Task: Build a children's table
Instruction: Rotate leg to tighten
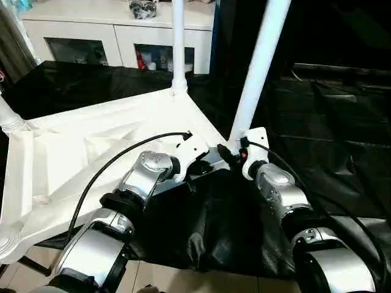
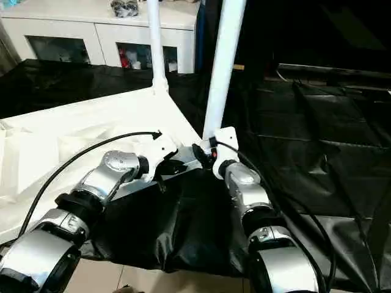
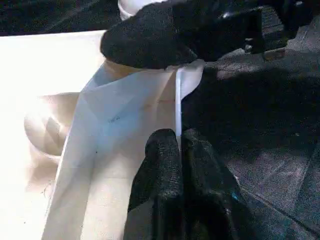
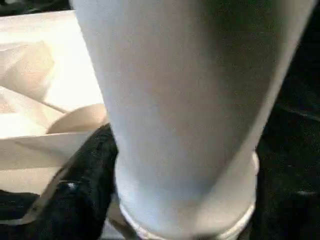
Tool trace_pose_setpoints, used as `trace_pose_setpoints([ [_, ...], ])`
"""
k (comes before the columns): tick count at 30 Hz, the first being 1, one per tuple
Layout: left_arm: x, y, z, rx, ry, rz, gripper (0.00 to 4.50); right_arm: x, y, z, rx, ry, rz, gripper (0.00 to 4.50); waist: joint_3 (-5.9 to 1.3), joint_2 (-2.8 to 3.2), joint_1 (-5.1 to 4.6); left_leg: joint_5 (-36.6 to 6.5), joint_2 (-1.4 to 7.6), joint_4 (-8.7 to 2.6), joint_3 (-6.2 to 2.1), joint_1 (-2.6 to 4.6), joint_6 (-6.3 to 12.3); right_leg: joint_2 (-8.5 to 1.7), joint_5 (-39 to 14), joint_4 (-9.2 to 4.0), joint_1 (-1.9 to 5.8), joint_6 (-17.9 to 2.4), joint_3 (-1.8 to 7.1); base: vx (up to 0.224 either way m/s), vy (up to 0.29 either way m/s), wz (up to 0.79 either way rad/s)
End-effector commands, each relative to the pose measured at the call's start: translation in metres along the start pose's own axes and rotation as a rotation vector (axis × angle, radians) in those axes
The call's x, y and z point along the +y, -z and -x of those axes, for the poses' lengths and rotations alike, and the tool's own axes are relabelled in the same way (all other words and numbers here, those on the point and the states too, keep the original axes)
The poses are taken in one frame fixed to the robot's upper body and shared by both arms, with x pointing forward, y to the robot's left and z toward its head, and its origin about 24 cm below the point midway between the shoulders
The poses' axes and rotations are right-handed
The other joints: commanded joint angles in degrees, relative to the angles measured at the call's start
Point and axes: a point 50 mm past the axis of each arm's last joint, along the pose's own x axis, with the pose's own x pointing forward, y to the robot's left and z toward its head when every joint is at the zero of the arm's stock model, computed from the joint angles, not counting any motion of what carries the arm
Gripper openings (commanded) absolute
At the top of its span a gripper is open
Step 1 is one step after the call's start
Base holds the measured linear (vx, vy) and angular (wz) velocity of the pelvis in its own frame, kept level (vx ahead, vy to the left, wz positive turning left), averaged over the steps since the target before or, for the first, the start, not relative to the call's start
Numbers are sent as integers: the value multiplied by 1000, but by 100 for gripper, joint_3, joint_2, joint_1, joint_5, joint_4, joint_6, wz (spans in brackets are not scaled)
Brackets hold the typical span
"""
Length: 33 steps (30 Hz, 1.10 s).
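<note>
Nearest me, my left fingers (image 3: pixel 175 165) pinch shut on the tabletop (image 1: pixel 91 152) rim; my right fingers (image 1: pixel 235 155) stand wide around the near leg (image 1: pixel 259 67). Far leg (image 1: pixel 178 43) stands seated; one corner seems left.

A home-like room: a white cabinet (image 1: pixel 116 33) with glass doors holds small household items, and black sheeting (image 1: pixel 317 134) covers the work surface.

Dim black surroundings, glaring overexposed table top (image 1: pixel 73 152), wrist views blurred close-up.
</note>
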Motion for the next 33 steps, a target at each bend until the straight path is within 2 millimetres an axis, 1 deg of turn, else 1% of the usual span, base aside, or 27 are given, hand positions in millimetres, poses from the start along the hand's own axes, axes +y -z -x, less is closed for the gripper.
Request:
trace_pose_setpoints([
  [1, -10, -19, -8, -94, 55, -50, 0, 18, 14, -4, 63, -104, -4, 378, -336, 1, -13, -1776, 304, -429, -176, 89, 118, -552, -2350, -515, 177, -876, 367, 0, 0, 0],
  [5, -11, -14, -2, -97, 123, -71, 0, 15, 8, 3, 25, -237, 71, 378, -351, 6, -5, -1649, 314, -433, -178, 58, 165, -549, -2125, -478, 210, -930, 371, 0, 0, 0],
  [7, -11, -11, 2, -97, 159, -88, 0, 14, 7, 11, 22, -334, 129, 378, -356, -2, 20, -1523, 318, -425, -162, 39, 239, -543, -1883, -454, 233, -983, 377, 0, 0, 0],
  [8, -11, -10, 4, -93, 166, -88, 0, 14, 8, 13, 24, -366, 146, 378, -375, -2, 39, -1318, 326, -407, -142, 23, 333, -530, -1496, -390, 243, -1086, 386, 0, 0, 0],
  [10, -10, -8, 5, -91, 171, -91, 0, 13, 8, 17, 25, -401, 161, 378, -382, -2, 43, -1238, 323, -396, -132, 29, 365, -530, -1418, -375, 244, -1142, 381, 0, 0, 0],
  [11, -11, -7, 9, -94, 202, -95, 0, 11, 9, 24, 30, -475, 187, 378, -397, -9, 57, -1098, 318, -383, -130, 13, 408, -524, -1283, -355, 267, -1177, 374, 0, 0, 0],
  [12, -11, -6, 10, -95, 216, -95, 0, 10, 9, 26, 32, -500, 196, 378, -399, -9, 70, -1011, 326, -378, -126, 6, 460, -520, -1161, -338, 268, -1220, 372, 0, 0, 0],
  [13, -11, -5, 11, -95, 222, -98, 0, 10, 9, 28, 33, -516, 201, 378, -392, -19, 72, -998, 320, -376, -118, 0, 490, -512, -1148, -341, 266, -1224, 370, 0, 0, 0],
  [14, -12, -4, 14, -97, 259, -111, 0, 10, 9, 34, 40, -584, 223, 378, -392, -27, 104, -991, 320, -372, -118, 2, 541, -520, -1220, -347, 275, -1191, 366, 0, 0, 0],
  [15, -12, -2, 17, -96, 283, -122, 0, 10, 9, 39, 47, -629, 237, 378, -393, -26, 110, -988, 324, -371, -117, -1, 545, -521, -1237, -342, 272, -1185, 371, 0, 0, 0],
  [16, -12, -2, 18, -95, 289, -125, 0, 10, 9, 40, 49, -641, 241, 378, -383, -21, 127, -1038, 330, -379, -117, 14, 542, -519, -1386, -368, 260, -1146, 365, 0, 0, 0],
  [17, -13, 0, 23, -92, 335, -139, 0, 10, 9, 48, 65, -717, 272, 378, -371, -29, 135, -1066, 331, -388, -117, 19, 540, -515, -1483, -388, 255, -1109, 366, 0, 0, 0],
  [18, -13, 1, 24, -90, 343, -141, 0, 10, 9, 50, 69, -731, 278, 378, -378, -22, 159, -1092, 350, -393, -123, 25, 527, -521, -1528, -382, 247, -1081, 373, 0, 0, 0],
  [19, -13, 1, 25, -87, 351, -145, 0, 10, 10, 52, 74, -745, 284, 378, -371, -19, 153, -1134, 354, -400, -123, 29, 510, -520, -1578, -386, 234, -1078, 374, 0, 0, 0],
  [20, -12, 3, 28, -80, 373, -149, 0, 9, 11, 55, 87, -770, 298, 378, -361, -20, 170, -1281, 355, -409, -120, 73, 422, -521, -1811, -424, 205, -1052, 373, 0, 0, 0],
  [21, -12, 3, 28, -80, 373, -149, 0, 9, 11, 55, 87, -770, 298, 378, -358, -14, 177, -1329, 363, -412, -119, 86, 394, -528, -1867, -428, 195, -1056, 381, 0, 0, 0],
  [22, -12, 4, 32, -73, 403, -160, 0, 8, 12, 59, 106, -798, 312, 378, -352, -12, 177, -1383, 368, -419, -118, 93, 349, -531, -1939, -438, 189, -1063, 388, 0, 0, 0],
  [23, -13, 5, 34, -70, 419, -164, 0, 8, 12, 61, 115, -807, 316, 355, -352, -15, 184, -1386, 365, -420, -121, 87, 343, -528, -1949, -437, 194, -1051, 388, 0, 0, 0],
  [24, -13, 5, 36, -65, 435, -165, 0, 7, 13, 63, 124, -818, 320, 347, -354, -18, 180, -1358, 365, -429, -130, 65, 330, -524, -1899, -415, 210, -1040, 391, 0, 0, 0],
  [26, -13, 6, 37, -60, 445, -170, 0, 7, 13, 64, 130, -828, 320, 342, -356, -18, 173, -1344, 366, -434, -132, 55, 327, -525, -1865, -408, 213, -1029, 393, 0, 0, 0],
  [27, -13, 8, 38, -54, 457, -172, 0, 7, 14, 66, 137, -839, 320, 342, -358, -32, 186, -1296, 362, -430, -128, 62, 332, -527, -1832, -408, 216, -1024, 398, 0, 0, 0],
  [28, -13, 9, 40, -49, 469, -173, 0, 8, 14, 68, 143, -851, 319, 314, -364, -29, 190, -1251, 358, -419, -120, 60, 356, -529, -1759, -397, 210, -1046, 405, 0, 0, 0],
  [30, -14, 11, 42, -41, 486, -175, 0, 8, 15, 70, 152, -869, 319, 306, -371, -33, 195, -1155, 362, -418, -126, 41, 378, -530, -1642, -378, 227, -1074, 400, 0, 0, 0],
  [33, -14, 13, 45, -27, 505, -177, 0, 9, 16, 74, 159, -894, 319, 289, -378, -30, 214, -1083, 364, -413, -125, 39, 394, -527, -1540, -365, 226, -1089, 395, 0, 0, 0],
])
